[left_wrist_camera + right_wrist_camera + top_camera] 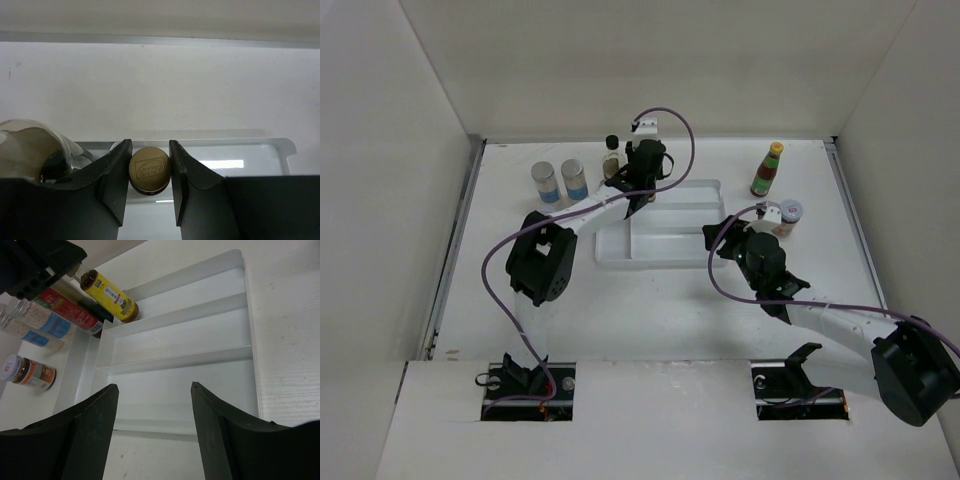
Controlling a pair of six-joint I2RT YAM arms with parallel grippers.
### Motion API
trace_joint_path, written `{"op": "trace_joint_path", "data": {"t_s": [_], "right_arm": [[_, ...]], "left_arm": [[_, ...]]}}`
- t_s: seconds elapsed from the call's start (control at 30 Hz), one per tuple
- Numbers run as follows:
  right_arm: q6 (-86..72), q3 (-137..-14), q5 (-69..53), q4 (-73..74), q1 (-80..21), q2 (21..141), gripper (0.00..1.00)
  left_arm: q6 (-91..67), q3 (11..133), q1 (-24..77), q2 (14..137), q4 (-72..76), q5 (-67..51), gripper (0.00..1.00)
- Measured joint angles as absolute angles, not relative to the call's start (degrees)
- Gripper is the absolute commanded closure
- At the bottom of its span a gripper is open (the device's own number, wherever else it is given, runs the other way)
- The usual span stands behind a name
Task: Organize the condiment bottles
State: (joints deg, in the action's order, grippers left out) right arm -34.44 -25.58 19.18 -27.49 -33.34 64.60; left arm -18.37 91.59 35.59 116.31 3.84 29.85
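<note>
My left gripper (pixel 640 192) (pixel 150 145) is shut on the gold cap (pixel 149 169) of the small yellow bottle (pixel 109 295). It holds the bottle upright over the left end of the far compartment of the white tray (pixel 665 248). The tall clear black-capped red-labelled bottle (pixel 612 156) (pixel 67 310) stands in the tray's far left corner. Two pale-lidded shakers (pixel 560 182) (pixel 40 322) stand left of it. The red sauce bottle (pixel 768 169) stands at the back right. My right gripper (pixel 722 238) (pixel 155 386) is open and empty over the tray's near edge.
A short jar with an orange label (pixel 786 216) stands right of my right gripper. Another such jar (pixel 29 372) shows left of the tray in the right wrist view. White walls enclose the table on three sides. The tray (pixel 175 365) has three long compartments.
</note>
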Motion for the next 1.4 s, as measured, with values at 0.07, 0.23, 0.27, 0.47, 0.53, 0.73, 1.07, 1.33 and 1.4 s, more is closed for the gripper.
{"op": "trace_joint_path", "data": {"t_s": [0.07,0.23,0.27,0.47,0.53,0.73,1.07,1.33,1.4], "right_arm": [[-34.5,-25.6,19.2,-27.5,-33.3,64.6,0.33],[-34.7,-25.6,19.2,-27.5,-33.3,64.6,0.22],[-34.8,-25.6,19.2,-27.5,-33.3,64.6,0.20],[-34.7,-25.6,19.4,-26.1,-33.1,63.2,0.12],[-34.7,-25.6,19.9,-24.9,-32.6,61.2,0.12],[-34.5,-27.2,21.5,-20.8,-28.9,56.0,0.42],[-32.4,-47.4,21.3,-10.5,-15.3,66.2,0.23],[-26.9,-60.7,23.0,-3.4,-10.0,79.6,0.02],[-25.0,-63.9,23.6,-1.8,-9.4,83.5,0.01]], "left_arm": [[-18.4,91.6,35.4,117.3,3.6,29.5,0.78],[-18.4,90.8,35.4,117.8,4.2,29.3,0.52],[-18.4,90.8,35.6,117.8,4.6,29.3,0.45],[-18.5,88.7,36.6,116.6,7.1,29.3,0.23],[-18.5,86.6,37.4,114.7,7.3,29.4,0.22],[-18.3,80.6,41.5,103.3,10.7,30.8,0.19],[-19.6,56.8,53.1,73.8,30.2,31.3,0.49],[-23.5,23.7,60.2,60.0,37.3,31.9,0.48],[-24.6,17.6,62.7,56.8,38.4,31.9,0.46]]}}
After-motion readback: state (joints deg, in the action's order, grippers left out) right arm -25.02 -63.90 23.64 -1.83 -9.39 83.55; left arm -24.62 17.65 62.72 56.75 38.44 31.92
